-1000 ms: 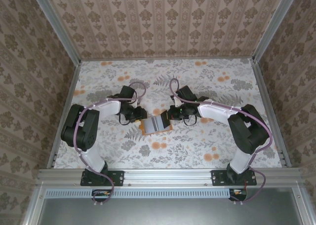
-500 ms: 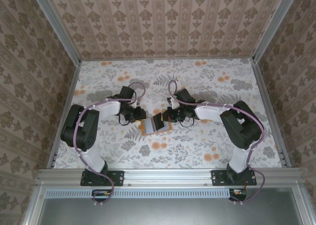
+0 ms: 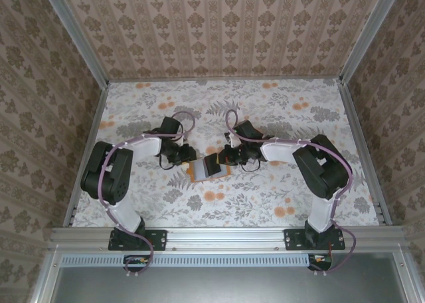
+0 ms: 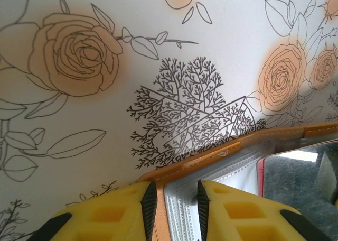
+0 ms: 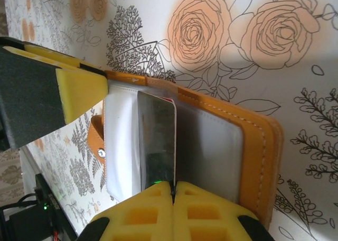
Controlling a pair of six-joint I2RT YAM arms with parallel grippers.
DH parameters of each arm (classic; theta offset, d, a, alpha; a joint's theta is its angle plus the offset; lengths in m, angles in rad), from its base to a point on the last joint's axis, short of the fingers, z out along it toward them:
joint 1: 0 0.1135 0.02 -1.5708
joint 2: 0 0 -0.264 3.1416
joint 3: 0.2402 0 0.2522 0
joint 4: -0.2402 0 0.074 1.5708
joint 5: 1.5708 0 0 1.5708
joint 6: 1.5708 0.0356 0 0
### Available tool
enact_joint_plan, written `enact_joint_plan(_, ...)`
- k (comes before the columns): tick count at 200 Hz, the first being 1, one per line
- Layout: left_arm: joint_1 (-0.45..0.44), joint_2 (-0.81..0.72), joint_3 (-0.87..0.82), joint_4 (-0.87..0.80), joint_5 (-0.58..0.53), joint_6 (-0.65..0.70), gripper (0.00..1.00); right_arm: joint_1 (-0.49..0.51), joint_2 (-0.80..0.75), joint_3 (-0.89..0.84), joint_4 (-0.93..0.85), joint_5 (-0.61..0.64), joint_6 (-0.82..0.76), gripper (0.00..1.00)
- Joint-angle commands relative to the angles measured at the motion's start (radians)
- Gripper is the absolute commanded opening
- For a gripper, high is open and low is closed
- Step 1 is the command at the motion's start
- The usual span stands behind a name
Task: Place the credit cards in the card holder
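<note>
two grippers, both working the same little spot in the middle of the floral table (image 3: 279, 197). the card holder (image 3: 207, 171) lies opened out flat there, orange outside down, grey inside facing up, right between my two arms.

my left gripper (image 4: 172, 198) is closing on the holder's edge. in the left wrist view one yellow finger (image 4: 119, 212) sits against the orange outer skin and the other on the grey lining, with the card holder (image 4: 211, 155) wall between them. from the right wrist view you can see that same left gripper (image 5: 79, 90) parked on the holder's far corner.

my right gripper (image 5: 173, 191) is squeezed fully together on a dark card (image 5: 157, 140), fingertips meeting on its right long edge. the card is glossy and dark, and it lies tilted, broad face up, over the grey inside of the card holder (image 5: 256, 140), running lengthwise toward the orange rim on the far side. its far end sits right at a pale strip near that rim, but i honestly can't tell if it's tucked under it or just touching.

a snap tab (image 5: 97, 146) with a tiny metal stud pokes out of the holder's side, just beside the card.

from the top view the right gripper (image 3: 221, 161) and left gripper (image 3: 188, 159) sit on opposite sides of the holder, close together.
</note>
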Motion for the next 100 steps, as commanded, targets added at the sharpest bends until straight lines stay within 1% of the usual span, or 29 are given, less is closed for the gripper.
enact_joint_plan(1, -0.011, 0.019, -0.055, -0.046, -0.033, -0.017, 0.29, 0.011, -0.019, -0.034, -0.046, 0.091, 0.027, 0.05)
enact_joint_plan(46, -0.016, 0.019, -0.074, -0.032, -0.033, -0.028, 0.27, 0.029, -0.075, -0.084, -0.012, 0.158, 0.058, 0.05)
enact_joint_plan(100, -0.02, 0.014, -0.081, -0.03, -0.034, -0.031, 0.25, 0.056, -0.029, -0.046, -0.005, 0.137, 0.062, 0.05)
